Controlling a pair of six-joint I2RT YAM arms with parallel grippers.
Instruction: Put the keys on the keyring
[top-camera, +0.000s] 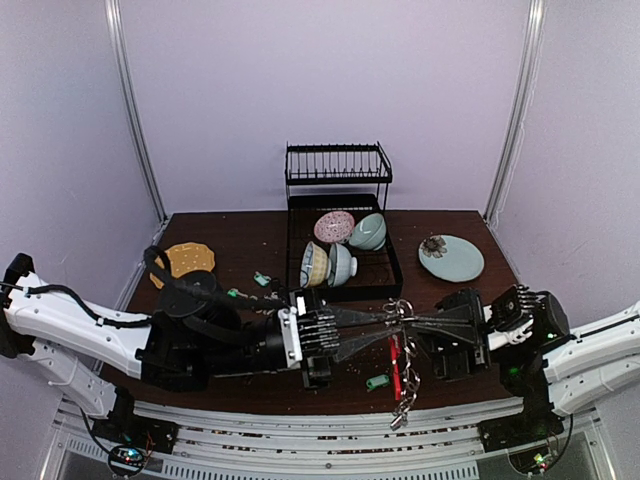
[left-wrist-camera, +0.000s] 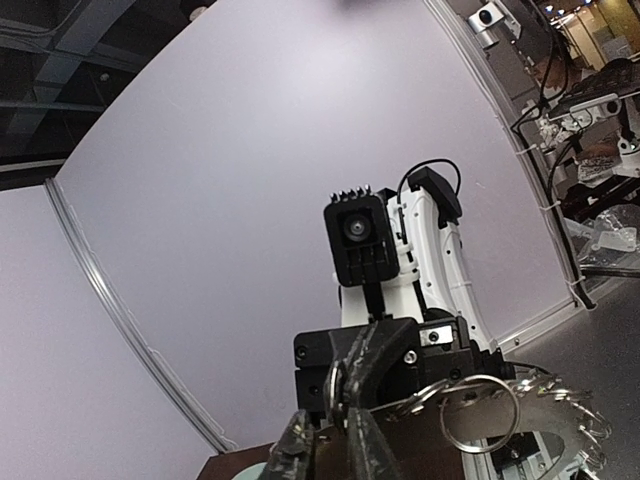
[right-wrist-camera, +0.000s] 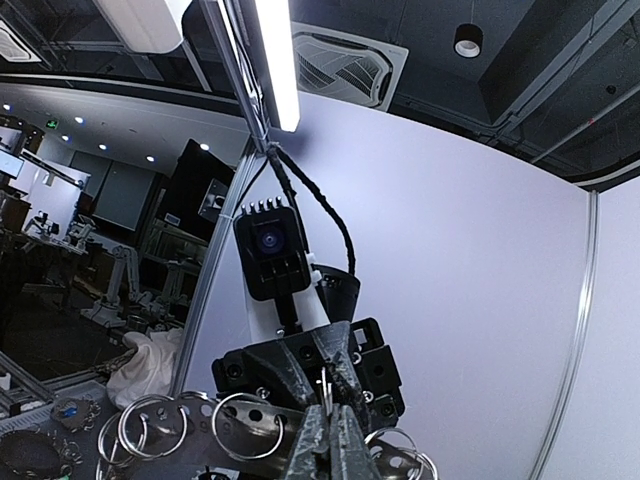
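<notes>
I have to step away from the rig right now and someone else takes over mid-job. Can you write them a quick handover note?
Right gripper: shut on the keyring, held above the table; red sleeve and split rings hang down.
Left gripper: facing it, closed on a ring atop the same cluster; which ring is unclear.
Keys: green-tagged key on the table under the keyring, teal-tagged key left of the dish rack.
Done: keyring held between both arms.
Left: loose keys not yet on it.
</notes>
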